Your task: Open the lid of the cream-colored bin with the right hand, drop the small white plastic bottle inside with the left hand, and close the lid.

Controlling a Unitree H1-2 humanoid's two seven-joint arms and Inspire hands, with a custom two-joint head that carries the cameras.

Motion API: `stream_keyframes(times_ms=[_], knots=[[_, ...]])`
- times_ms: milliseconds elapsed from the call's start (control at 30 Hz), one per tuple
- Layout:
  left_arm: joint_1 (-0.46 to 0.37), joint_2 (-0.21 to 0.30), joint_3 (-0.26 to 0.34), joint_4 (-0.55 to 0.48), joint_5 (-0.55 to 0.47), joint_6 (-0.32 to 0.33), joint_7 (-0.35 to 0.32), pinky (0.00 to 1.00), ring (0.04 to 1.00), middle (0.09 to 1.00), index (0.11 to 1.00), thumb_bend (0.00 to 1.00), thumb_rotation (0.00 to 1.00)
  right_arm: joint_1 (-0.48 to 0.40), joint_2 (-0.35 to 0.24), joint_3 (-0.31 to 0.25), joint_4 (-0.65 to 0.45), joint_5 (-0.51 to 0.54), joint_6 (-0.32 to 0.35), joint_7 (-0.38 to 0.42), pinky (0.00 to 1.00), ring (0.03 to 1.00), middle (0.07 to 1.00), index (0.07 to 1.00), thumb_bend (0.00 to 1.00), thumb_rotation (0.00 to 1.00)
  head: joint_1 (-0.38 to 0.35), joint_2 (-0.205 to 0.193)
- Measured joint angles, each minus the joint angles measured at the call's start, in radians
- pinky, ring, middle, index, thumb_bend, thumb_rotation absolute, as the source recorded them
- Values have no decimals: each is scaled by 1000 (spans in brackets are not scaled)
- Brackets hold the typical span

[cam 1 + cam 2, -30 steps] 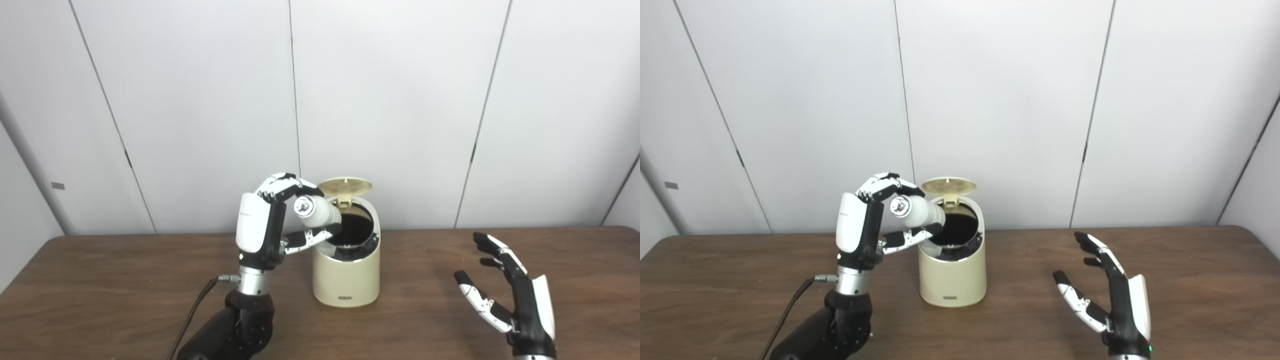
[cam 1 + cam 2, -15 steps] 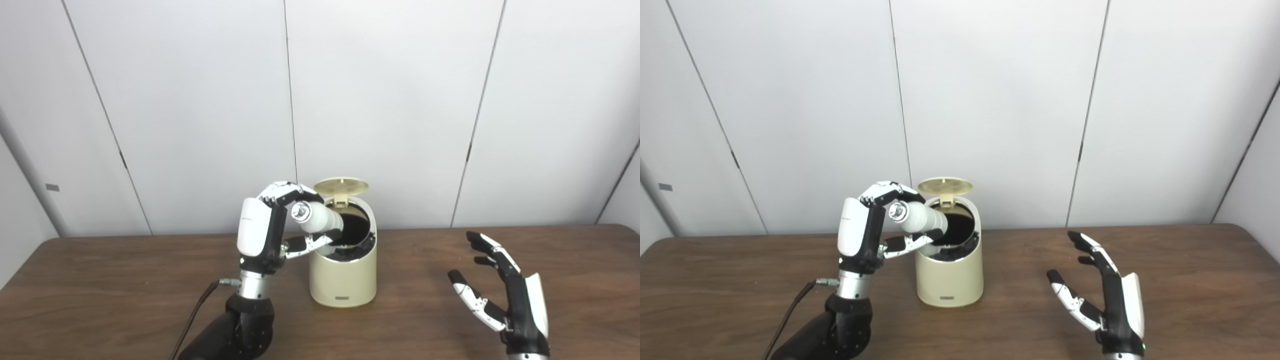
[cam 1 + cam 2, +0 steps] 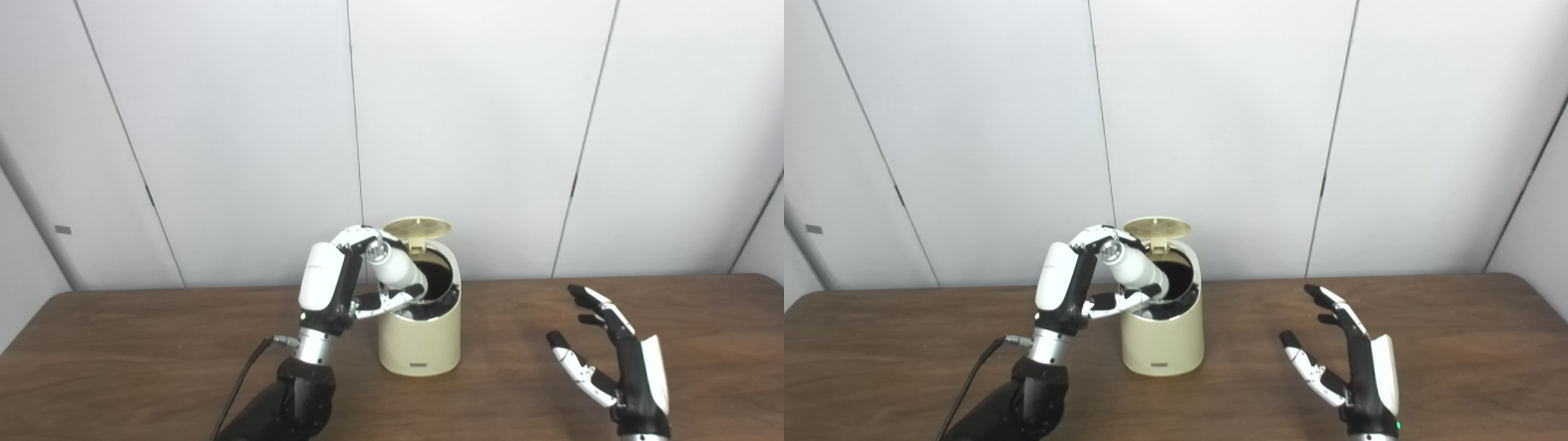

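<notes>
The cream-colored bin (image 3: pixel 419 343) stands mid-table with its lid (image 3: pixel 417 226) flipped up at the back, showing a dark inside. My left hand (image 3: pixel 334 285) is at the bin's left rim, shut on the small white plastic bottle (image 3: pixel 398 271). The bottle tilts steeply, its capped end up by my fingers and its lower end inside the bin's mouth. My right hand (image 3: pixel 618 367) rests open over the table to the right of the bin, palm turned inward, fingers spread, holding nothing.
The brown wooden table (image 3: pixel 122 355) runs the full width of the view, with pale wall panels close behind it. A black cable (image 3: pixel 245 380) trails from my left wrist down to the front edge.
My left hand has shifted right and tipped the already slanting bottle a little steeper, its lower end still at the bin's mouth. The view has shifted a little; my right hand barely moved.
</notes>
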Motion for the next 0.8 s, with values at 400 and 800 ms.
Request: stream_keyframes(times_ms=[400, 800], knots=[[24, -7, 65, -15, -11, 2, -97, 841, 769, 693, 688, 1000, 378, -1, 0, 0, 4, 2, 1, -1, 691, 786, 797, 775, 279, 444, -2, 0], [29, -5, 62, -30, -3, 2, -96, 780, 751, 694, 677, 944, 239, -2, 0, 0, 6, 4, -1, -2, 692, 785, 791, 773, 276, 428, -5, 3]])
